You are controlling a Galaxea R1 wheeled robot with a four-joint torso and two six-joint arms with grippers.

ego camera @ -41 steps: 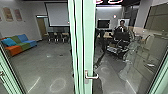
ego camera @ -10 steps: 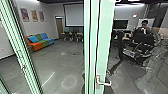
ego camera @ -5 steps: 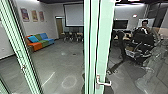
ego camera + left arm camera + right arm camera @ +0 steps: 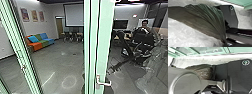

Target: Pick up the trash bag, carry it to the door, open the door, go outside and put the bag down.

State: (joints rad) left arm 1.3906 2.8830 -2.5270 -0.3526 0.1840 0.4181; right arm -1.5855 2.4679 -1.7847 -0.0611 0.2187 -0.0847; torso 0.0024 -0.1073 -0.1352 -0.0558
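Left fingers [image 4: 229, 43] tight on bag [image 4: 206, 21] (pleated)

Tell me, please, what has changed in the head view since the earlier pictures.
The whole view has shifted since the earliest picture: that is the camera's move. Over the last second, the bend of the dark jointed shape has gone toward the picture's right. The handle and sofa kept their places.

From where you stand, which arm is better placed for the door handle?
Probably the right: the handle sits right of centre in the head view, and the trash bag bunches together in the left wrist view, so that arm seems occupied.
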